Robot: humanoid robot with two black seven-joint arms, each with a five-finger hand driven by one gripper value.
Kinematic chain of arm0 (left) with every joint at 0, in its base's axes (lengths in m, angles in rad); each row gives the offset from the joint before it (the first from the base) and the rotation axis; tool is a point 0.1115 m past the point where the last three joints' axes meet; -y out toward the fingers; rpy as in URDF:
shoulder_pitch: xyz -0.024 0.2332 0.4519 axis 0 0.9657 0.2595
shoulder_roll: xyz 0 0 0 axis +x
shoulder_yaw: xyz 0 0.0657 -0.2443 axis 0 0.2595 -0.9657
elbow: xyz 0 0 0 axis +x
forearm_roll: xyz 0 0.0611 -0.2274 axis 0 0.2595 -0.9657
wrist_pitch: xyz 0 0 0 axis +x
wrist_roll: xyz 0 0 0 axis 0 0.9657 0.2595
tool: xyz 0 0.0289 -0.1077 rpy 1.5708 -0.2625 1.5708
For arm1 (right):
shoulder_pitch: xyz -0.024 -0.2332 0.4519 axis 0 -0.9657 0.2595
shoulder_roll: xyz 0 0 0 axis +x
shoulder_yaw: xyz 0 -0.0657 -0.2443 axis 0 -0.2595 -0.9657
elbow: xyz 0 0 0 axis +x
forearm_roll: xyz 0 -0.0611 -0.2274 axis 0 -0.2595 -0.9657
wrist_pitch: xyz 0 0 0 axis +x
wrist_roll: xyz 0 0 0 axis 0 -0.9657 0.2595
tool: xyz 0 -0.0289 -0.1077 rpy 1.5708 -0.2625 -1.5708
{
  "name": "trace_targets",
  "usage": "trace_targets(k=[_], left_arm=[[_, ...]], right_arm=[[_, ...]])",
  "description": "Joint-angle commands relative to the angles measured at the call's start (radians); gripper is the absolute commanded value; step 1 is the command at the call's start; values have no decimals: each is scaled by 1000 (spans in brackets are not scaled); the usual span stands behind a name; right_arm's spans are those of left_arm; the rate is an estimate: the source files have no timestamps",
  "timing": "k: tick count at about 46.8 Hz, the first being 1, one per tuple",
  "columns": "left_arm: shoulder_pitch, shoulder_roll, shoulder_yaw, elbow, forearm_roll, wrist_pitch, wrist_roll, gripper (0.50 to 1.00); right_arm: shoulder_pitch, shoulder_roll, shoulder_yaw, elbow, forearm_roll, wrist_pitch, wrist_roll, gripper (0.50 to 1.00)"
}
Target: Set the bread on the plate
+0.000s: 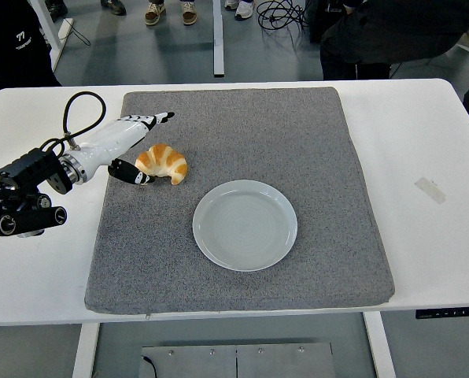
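Observation:
A golden croissant (163,163) lies on the grey mat (242,197), up and left of the pale round plate (245,224). My left hand (136,150) comes in from the left edge and sits right beside the bread's left end. Its fingers (152,120) stretch out above the croissant while the dark thumb (131,174) reaches under its lower left tip. The hand is open and does not hold the bread. The plate holds nothing. My right arm does not show.
A small strip of tape (430,190) lies on the white table (423,142) at the right. A person in dark clothes (392,31) leans in at the top right; more feet stand at the top edge.

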Motion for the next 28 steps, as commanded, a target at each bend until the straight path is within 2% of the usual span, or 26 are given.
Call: trace_targets(k=[1, 17, 28], left_arm=[[12, -20, 0, 33, 0, 0, -2, 975], [25, -62, 0, 50, 0, 0, -4, 975], [52, -100, -3, 123, 0, 0, -4, 975]], right_arm=[[0, 0, 0, 0, 0, 0, 0, 1000], [0, 0, 0, 0, 0, 0, 0, 1000], [0, 0, 0, 0, 0, 0, 0, 1000]])
